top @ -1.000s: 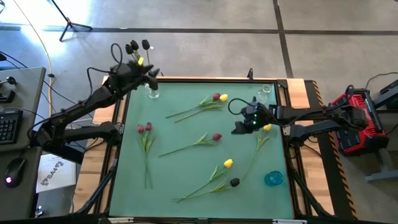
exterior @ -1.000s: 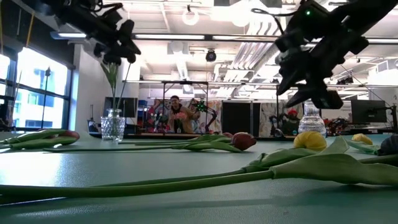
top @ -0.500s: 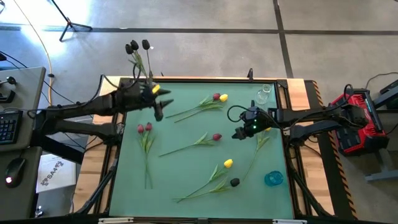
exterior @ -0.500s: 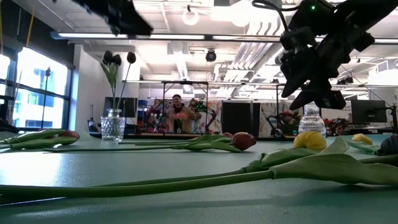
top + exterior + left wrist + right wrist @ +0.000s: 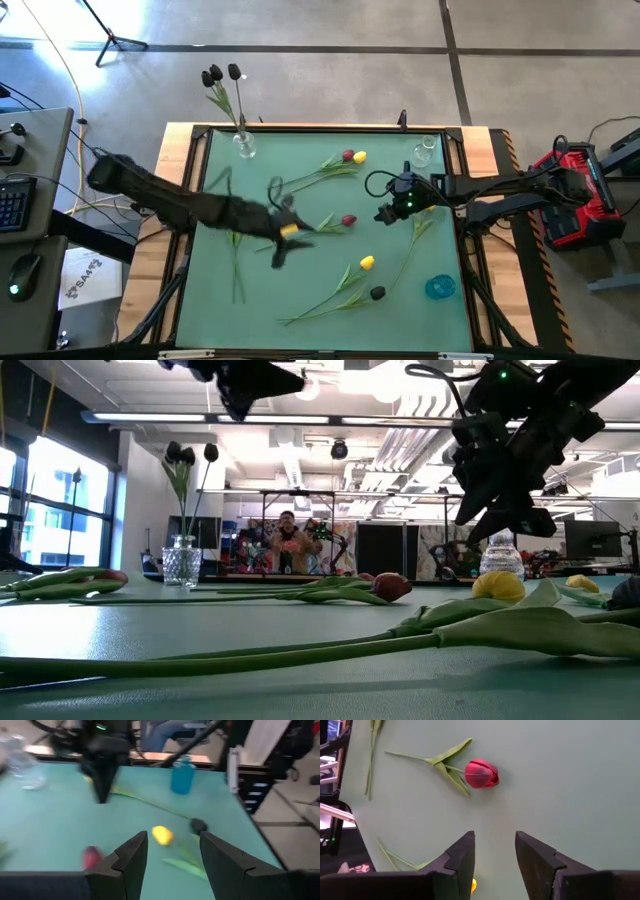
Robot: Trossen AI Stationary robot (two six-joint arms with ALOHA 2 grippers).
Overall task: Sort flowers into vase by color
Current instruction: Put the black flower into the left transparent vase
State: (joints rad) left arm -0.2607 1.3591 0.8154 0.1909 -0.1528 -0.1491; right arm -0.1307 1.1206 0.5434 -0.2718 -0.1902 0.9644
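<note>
The red tulip [image 5: 347,220] lay near the middle of the green tabletop [image 5: 300,300], its head toward the right arm and its stem [image 5: 290,238] running away toward the left and slightly nearer edge. Both arms flanked it. The left hand [image 5: 288,232] was sweeping high over the stem's leafy middle, fingers spread and empty, pointing along the flower's long axis toward the head. The right hand [image 5: 384,213] hovered close off the head's far side (also spread, holding nothing), looking down on that bloom. By my reading the left hand was only passing over this tulip, toward the yellow and black ones by the near edge.
</note>
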